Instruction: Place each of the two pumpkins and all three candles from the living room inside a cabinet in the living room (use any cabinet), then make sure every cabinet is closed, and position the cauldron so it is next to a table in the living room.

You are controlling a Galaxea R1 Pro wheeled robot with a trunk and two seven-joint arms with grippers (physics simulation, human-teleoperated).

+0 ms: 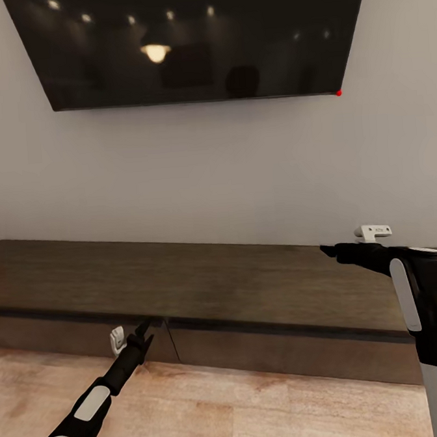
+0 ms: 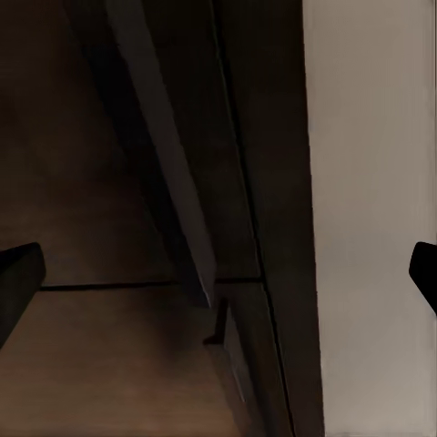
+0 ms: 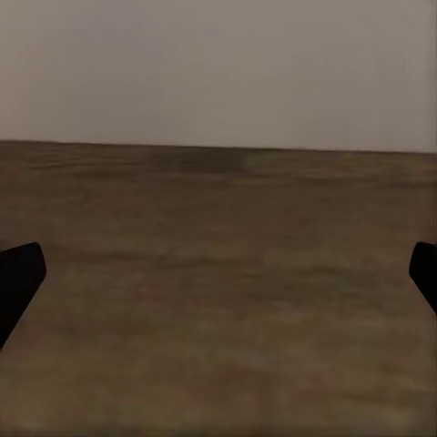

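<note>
Grey wall [image 1: 215, 173] fills the far side of the head view. A black TV [image 1: 186, 41] hangs high on it, with ceiling lamps mirrored in the screen and a red dot at its lower right corner.

Below the TV the cabinet [image 1: 184, 279] runs from left to right along the wall: a long, low, dark-brown wood unit with a bare top. Its flat drawer fronts sit flush and closed, and a thin vertical seam divides two of them left of centre. Pale wood floor [image 1: 244, 406] lies on the near side of the cabinet.

Right arm [image 1: 423, 295], black and white, reaches in from the right above the cabinet's right part. Its right pincer [image 3: 218, 273] is spread wide, with dark tips at both edges of the right wrist view, nothing between them, and the cabinet top and wall ahead.

Left arm [image 1: 94, 400] rises from the lower left toward the drawer seam. The left pincer [image 1: 146, 328] sits right at the upper edge of the drawer fronts beside that seam; whether it touches cannot be told. In the left wrist view its tips stand far apart and grip nothing.
</note>
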